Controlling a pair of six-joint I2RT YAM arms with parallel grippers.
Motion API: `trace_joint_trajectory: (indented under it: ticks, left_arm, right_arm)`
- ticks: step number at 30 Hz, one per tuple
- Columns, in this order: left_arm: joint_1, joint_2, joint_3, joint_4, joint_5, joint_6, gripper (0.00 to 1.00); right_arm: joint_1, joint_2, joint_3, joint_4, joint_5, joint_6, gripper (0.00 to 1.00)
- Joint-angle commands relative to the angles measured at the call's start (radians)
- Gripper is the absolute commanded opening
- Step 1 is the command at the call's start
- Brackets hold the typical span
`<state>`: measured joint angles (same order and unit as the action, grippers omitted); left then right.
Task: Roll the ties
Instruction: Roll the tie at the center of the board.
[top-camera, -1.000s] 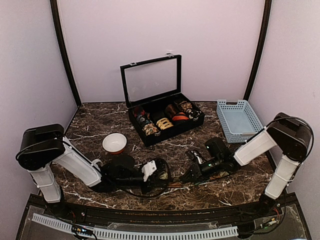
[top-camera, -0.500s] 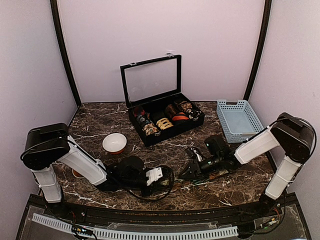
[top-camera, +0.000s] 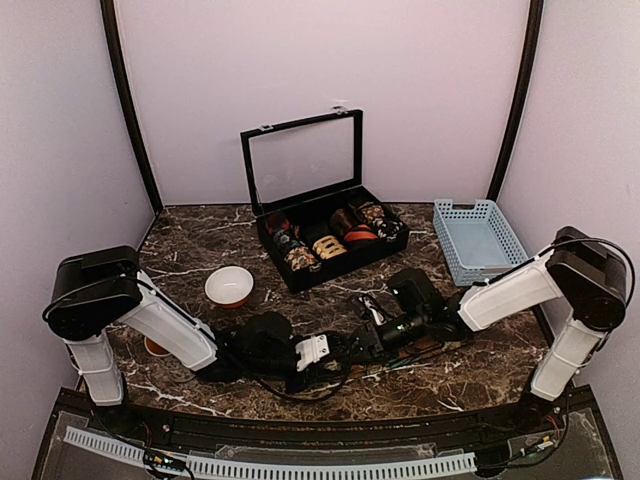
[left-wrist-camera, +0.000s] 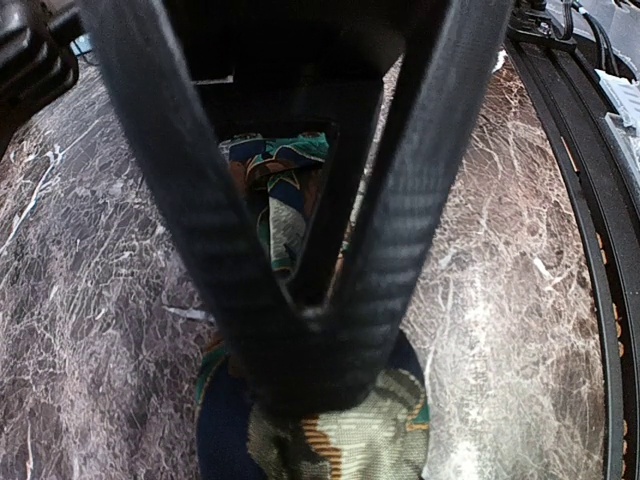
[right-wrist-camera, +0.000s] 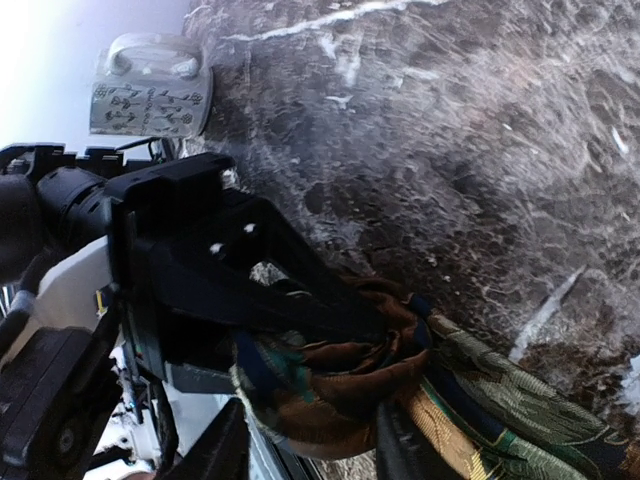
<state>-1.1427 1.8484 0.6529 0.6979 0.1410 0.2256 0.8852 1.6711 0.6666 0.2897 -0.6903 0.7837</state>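
The main risk is the roll springing loose. The black two-finger left gripper (left-wrist-camera: 316, 345) is clamped on the dark green and brown patterned fabric necktie (right-wrist-camera: 330, 375), which sits partly wound low in the middle of the overhead frame, on the dark marble-patterned tabletop (top-camera: 200, 250). The black two-finger right gripper (top-camera: 363, 336) is right against it with its jaws apart, the bunched fabric lying between them. With only one pinch holding springy cloth, the outer turns could slacken and the coil could telescope or unwind if the left pinch slips or turns too fast. The loose tail trails toward the lower right of the right wrist view, and it could drag, twist or fold over, so the next turns would go on crooked. The two sets of fingers are crowded together, and a re-grip could strike the other gripper or catch only an edge of the cloth. By count there are two arms and two grippers. I can make out one necktie in work on the tabletop. There is one black hinged display box with a clear lid (top-camera: 300, 160) at upper centre, holding rolled fabric coils (top-camera: 328, 247): about seven, though they are too small to count firmly. There is also one white round bowl with a red rim (top-camera: 229, 287) at centre left and one pale blue slotted plastic basket (top-camera: 478, 212) at the right.
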Motion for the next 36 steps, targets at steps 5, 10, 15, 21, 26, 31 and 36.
trace_joint_trajectory:
  ticks: [5,10,15,21,26,31,36]
  left_arm:
    - [-0.005,0.032,-0.026,-0.152,-0.021,0.013,0.18]
    - [-0.005,0.041,-0.016,-0.152,-0.02,0.001,0.2]
    - [-0.005,0.034,-0.014,-0.139,-0.038,-0.012,0.34]
    - [-0.005,-0.033,-0.044,-0.034,-0.06,-0.072,0.57]
    - [-0.005,-0.048,-0.072,0.119,-0.005,-0.133,0.67]
    - [-0.005,0.04,-0.086,0.321,0.035,-0.233,0.69]
    - [-0.006,0.163,-0.07,0.535,0.067,-0.331,0.69]
  right_arm:
    - [0.013,0.048,0.007,0.019,0.015,0.015,0.2]
    - [0.014,0.052,-0.013,0.024,0.013,0.004,0.0]
    - [0.011,0.051,-0.03,0.025,0.029,-0.001,0.0]
    - [-0.01,0.052,-0.055,0.006,0.058,-0.019,0.0]
    - [-0.041,0.05,-0.088,-0.045,0.105,-0.067,0.0]
    - [-0.049,0.06,-0.108,-0.073,0.14,-0.106,0.0]
    - [-0.048,0.082,-0.107,-0.06,0.154,-0.107,0.0]
